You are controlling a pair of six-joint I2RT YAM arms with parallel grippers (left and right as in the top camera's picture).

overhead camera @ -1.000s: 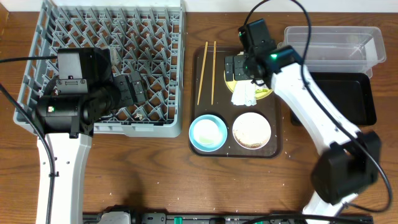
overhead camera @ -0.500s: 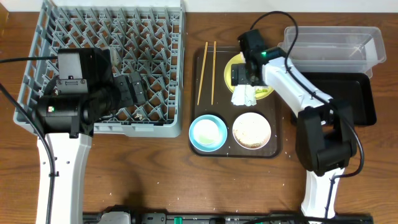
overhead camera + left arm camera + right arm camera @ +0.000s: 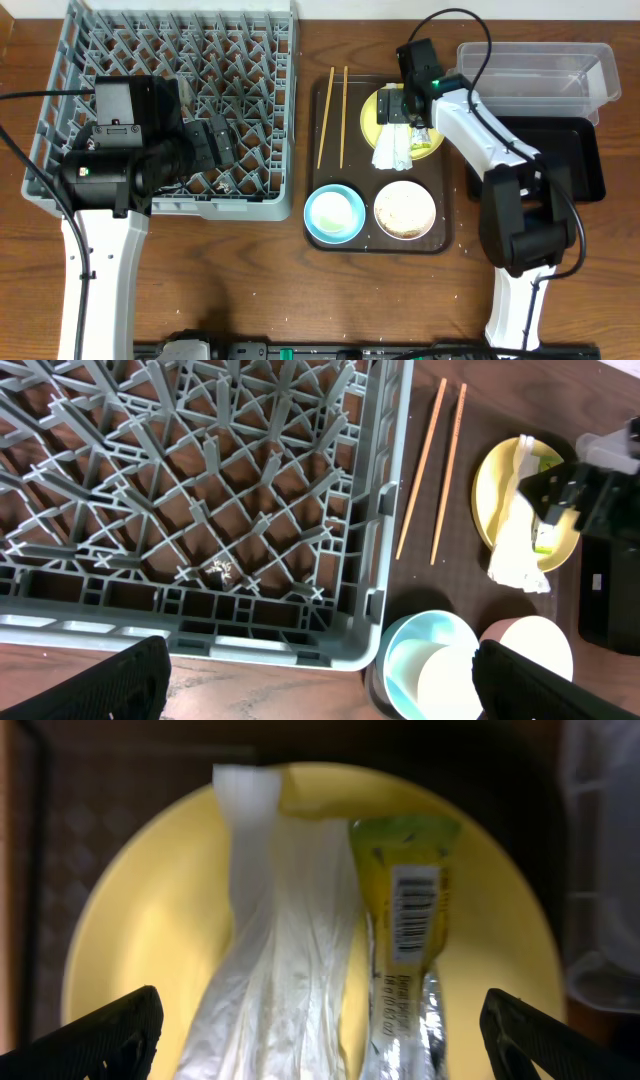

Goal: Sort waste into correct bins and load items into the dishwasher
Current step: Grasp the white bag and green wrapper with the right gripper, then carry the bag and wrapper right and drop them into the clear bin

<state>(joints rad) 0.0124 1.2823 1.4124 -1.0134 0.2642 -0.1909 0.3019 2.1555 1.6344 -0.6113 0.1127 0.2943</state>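
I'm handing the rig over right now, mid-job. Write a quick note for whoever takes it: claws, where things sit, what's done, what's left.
Left claw: open, empty, over the dish rack.
Right claw: open, empty, just above the yellow plate.
On the plate: napkin and snack wrapper.
On the brown tray: the plate, chopsticks, blue bowl with what looks like the white cup inside, and white bowl holding crumbs.
Clear tub and black tray: no waste in them.
Done: nothing sorted or loaded.
Left: bin all the waste, rack all the dishes.
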